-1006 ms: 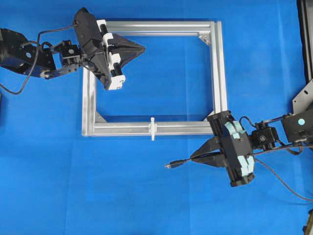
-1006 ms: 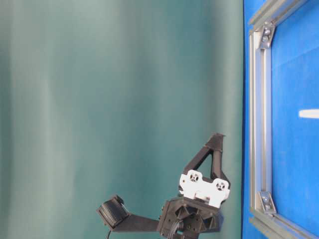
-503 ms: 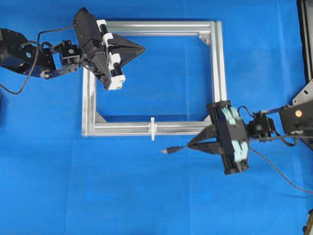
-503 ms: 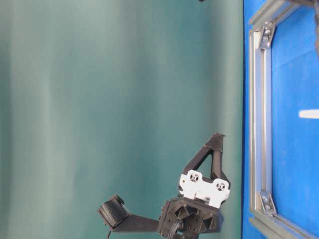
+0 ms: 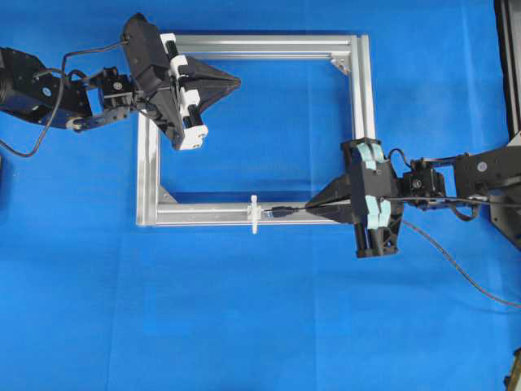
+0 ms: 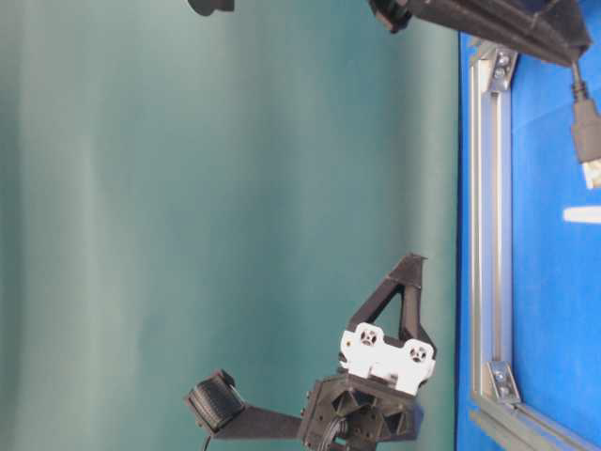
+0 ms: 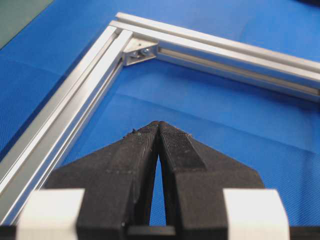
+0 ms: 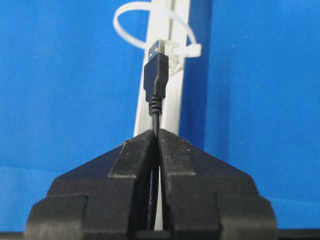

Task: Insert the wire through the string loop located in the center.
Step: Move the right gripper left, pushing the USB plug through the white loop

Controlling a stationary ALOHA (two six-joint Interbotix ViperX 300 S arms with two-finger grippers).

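Note:
The wire is a thin black cable ending in a dark plug [image 5: 281,211] with a metal tip. My right gripper [image 5: 310,208] is shut on the wire just behind the plug, above the frame's near bar. The plug tip points left at the white string loop [image 5: 254,213], a short gap away. In the right wrist view the plug [image 8: 155,75] stands just short of the string loop [image 8: 131,19], in line with it, and the right gripper [image 8: 157,132] pinches the cable. My left gripper [image 5: 237,80] hangs shut and empty over the mat inside the frame, as the left wrist view [image 7: 158,123] confirms.
The silver aluminium frame [image 5: 147,163] lies as a rectangle on the blue mat, with corner brackets [image 7: 140,50]. The slack wire [image 5: 456,262] trails right, off the mat. From table level the plug [image 6: 588,137] hangs above the white loop [image 6: 582,215].
My right gripper has swung up and left from the mat below the frame onto the near bar, bringing the plug close to the loop. The left arm has stayed still.

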